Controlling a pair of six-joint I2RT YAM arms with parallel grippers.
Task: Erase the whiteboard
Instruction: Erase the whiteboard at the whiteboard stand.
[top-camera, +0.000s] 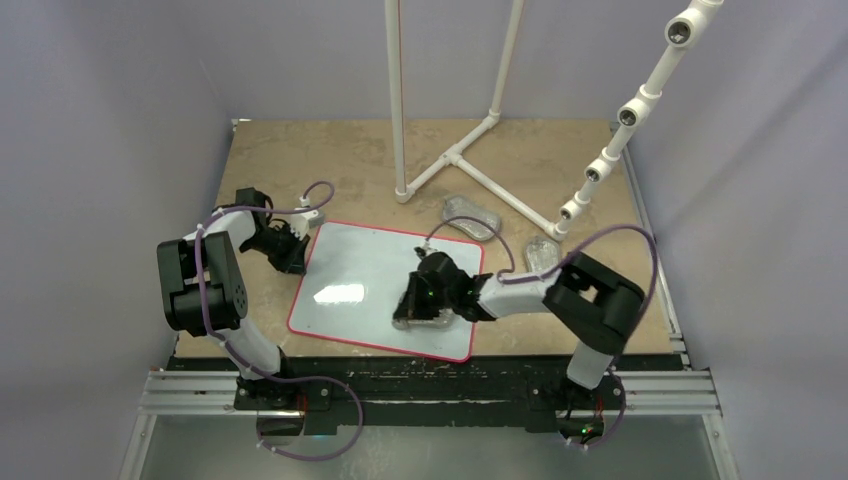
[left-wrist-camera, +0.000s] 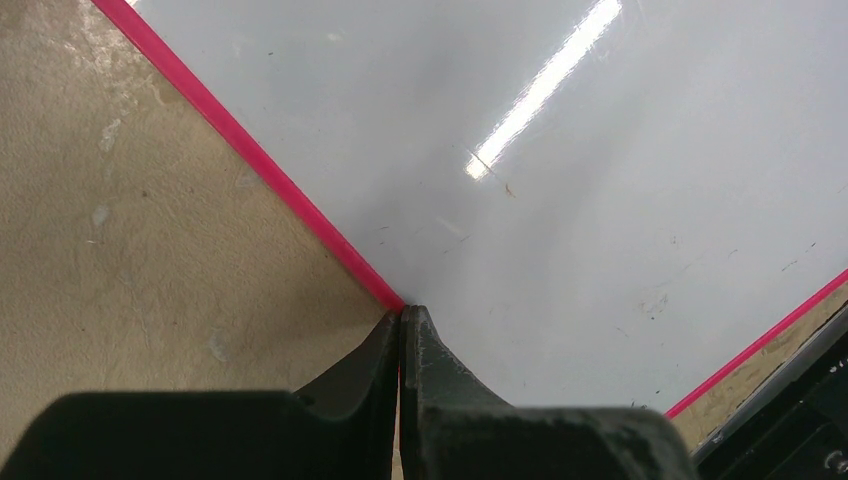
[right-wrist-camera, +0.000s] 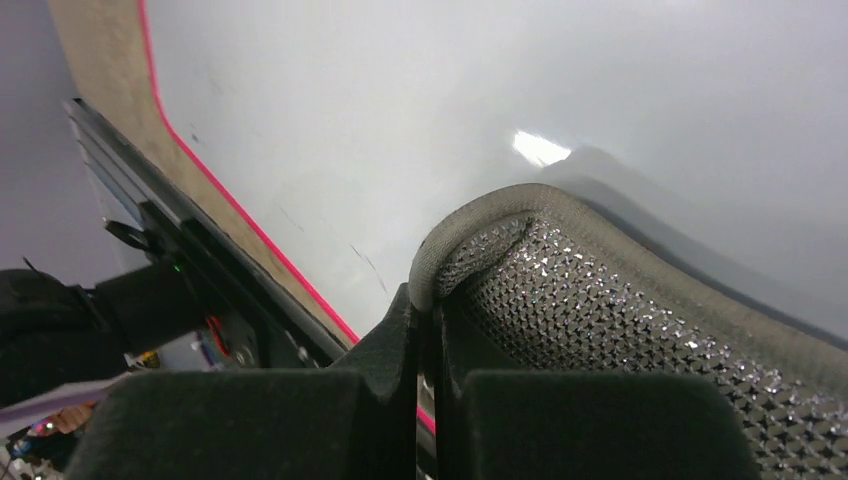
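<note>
The whiteboard (top-camera: 365, 270) lies flat on the tan table, glossy white with a thin red rim and no scribbles showing. My left gripper (top-camera: 290, 250) is shut and rests at the board's left rim; in the left wrist view (left-wrist-camera: 402, 312) its tips meet right at the red rim (left-wrist-camera: 300, 205). My right gripper (top-camera: 415, 300) is shut on the edge of a silvery-grey oval pad (top-camera: 425, 318) that lies on the board near its front right. In the right wrist view the pad (right-wrist-camera: 620, 320) fills the lower right and my gripper (right-wrist-camera: 428, 300) pinches its rim.
Two more silvery-grey pads (top-camera: 470, 215) (top-camera: 541, 252) lie on the table, one behind the board's right side and one to the right of the board. A white pipe frame (top-camera: 455, 155) stands at the back, and a jointed white pipe (top-camera: 625, 115) slants at the right. The table's front edge and black rail (top-camera: 430, 385) run close to the board.
</note>
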